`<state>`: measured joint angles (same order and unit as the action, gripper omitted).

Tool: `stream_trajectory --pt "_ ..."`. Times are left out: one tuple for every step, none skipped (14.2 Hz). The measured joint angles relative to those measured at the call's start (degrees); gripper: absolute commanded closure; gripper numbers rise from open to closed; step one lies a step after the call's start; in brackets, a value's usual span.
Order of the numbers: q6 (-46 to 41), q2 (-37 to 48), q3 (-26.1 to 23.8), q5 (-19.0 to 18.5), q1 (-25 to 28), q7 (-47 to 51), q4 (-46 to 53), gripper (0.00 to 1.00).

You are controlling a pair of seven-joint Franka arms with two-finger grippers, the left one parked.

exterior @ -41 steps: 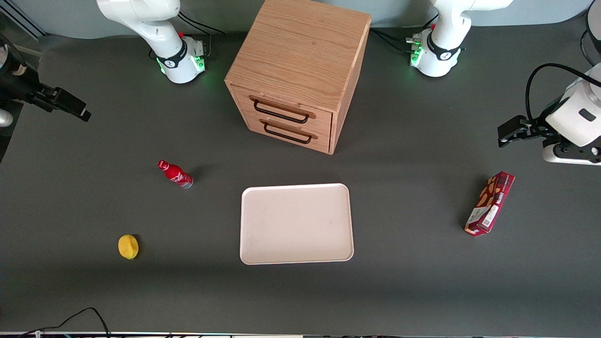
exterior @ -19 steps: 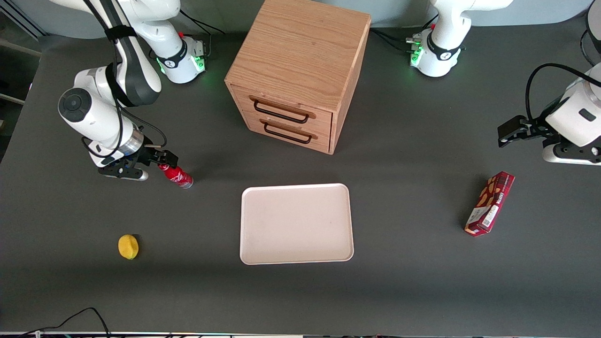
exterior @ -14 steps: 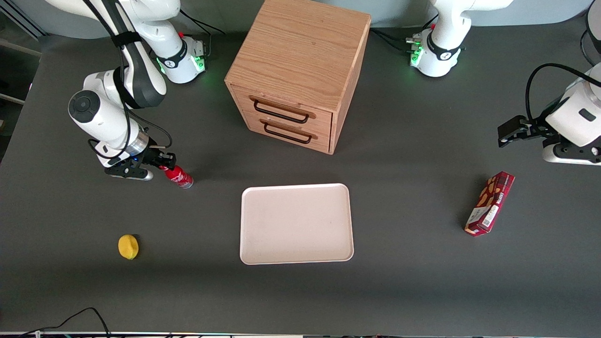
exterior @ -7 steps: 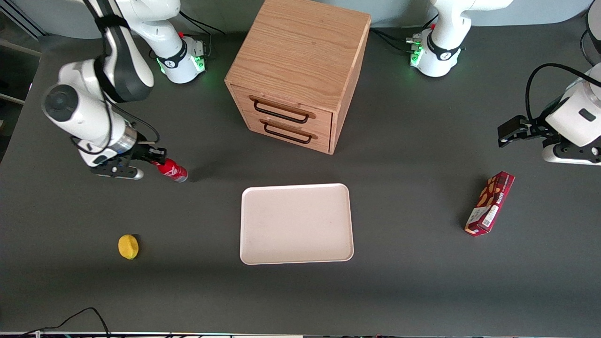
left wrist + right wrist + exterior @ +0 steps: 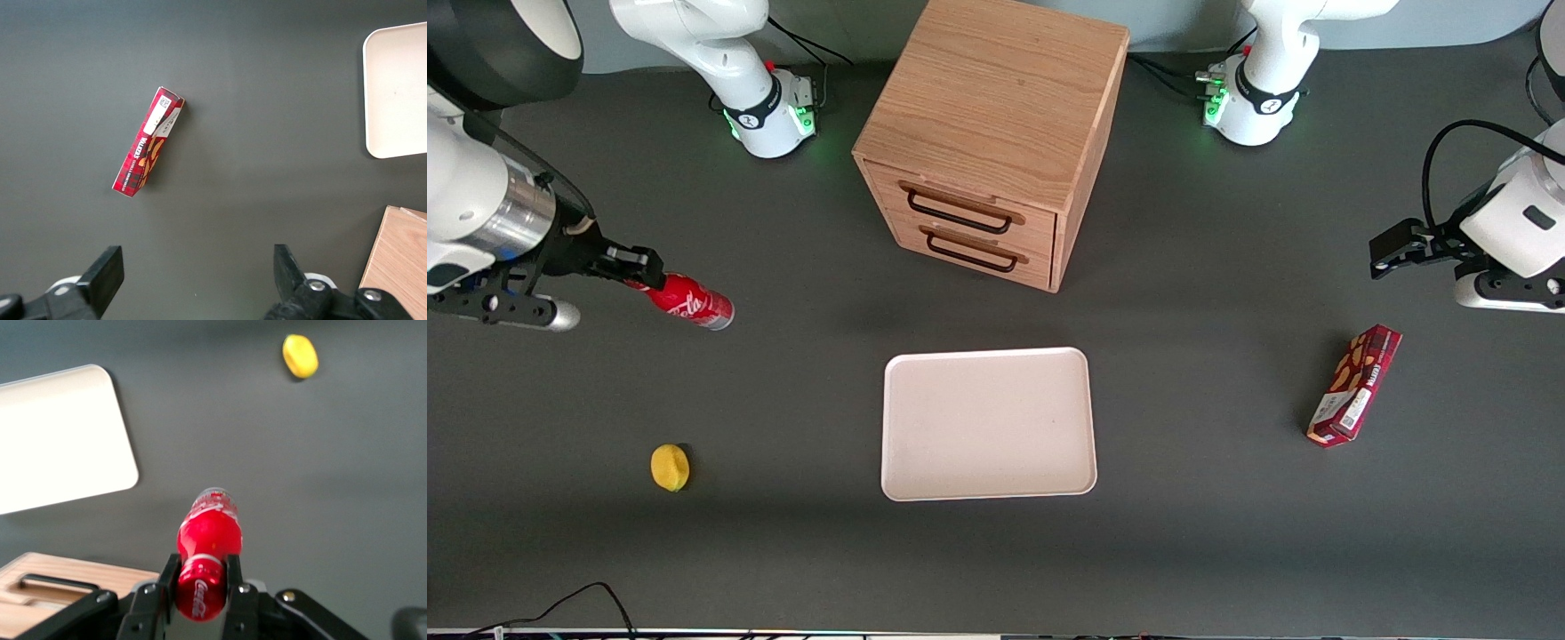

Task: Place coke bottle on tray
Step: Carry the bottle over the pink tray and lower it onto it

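1. Lifted off the table since half a second ago, the bottle [image 5: 689,303] now hangs in the air at the working arm's end of the table; a second back it stood on the table with the gripper [image 5: 633,264] closing in on its cap end.
2. That gripper is clamped on the bottle's neck just below the cap, as the right wrist view shows: a finger [image 5: 234,577] sits tight against either side of the neck, and the silvery base points away from the wrist, down toward the table.
3. Nothing else has shifted: tray [image 5: 988,423], lemon [image 5: 670,467], drawer cabinet [image 5: 992,135] and snack box [image 5: 1354,384] lie where they did.
4. By my reading the pick is done and the carry is next. The bottle is well apart from the tray, which lies bare in front of the cabinet, nearer the front camera.
5. Most of the working arm is cut off at the frame edge in the front view, so its height above the table is hard to judge.
6. From the front the cap is hidden inside the fingers; only the red body and base show.
7. Only part of the tray shows in either wrist view, and the right wrist view catches just a corner of the cabinet.
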<state>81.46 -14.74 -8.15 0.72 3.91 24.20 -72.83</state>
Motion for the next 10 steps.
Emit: stream_trajectory --pt "-0.8 -5.2 -1.4 0.0 0.8 3.7 5.9 1.0" --pt "-0.2 -10.2 -3.0 0.0 1.5 8.1 10.6 1.0" --pt "1.6 -14.4 -4.1 -0.1 2.4 12.1 13.6 1.0" --pt "4.2 -17.8 -4.6 -0.2 3.4 15.7 15.3 1.0" --pt "7.6 -20.9 -5.0 -0.7 4.6 19.3 16.3 1.0" --pt "11.0 -23.5 -5.8 -1.9 5.4 22.8 16.8 1.0" --pt "14.8 -26.0 -7.3 -4.3 6.0 26.6 17.0 1.0" --pt "18.1 -28.5 -9.4 -7.3 6.4 30.2 17.1 1.0" --pt "21.0 -30.9 -11.3 -10.2 6.6 33.5 17.2 1.0" --pt "23.6 -33.2 -12.6 -12.2 6.8 36.4 17.4 1.0"
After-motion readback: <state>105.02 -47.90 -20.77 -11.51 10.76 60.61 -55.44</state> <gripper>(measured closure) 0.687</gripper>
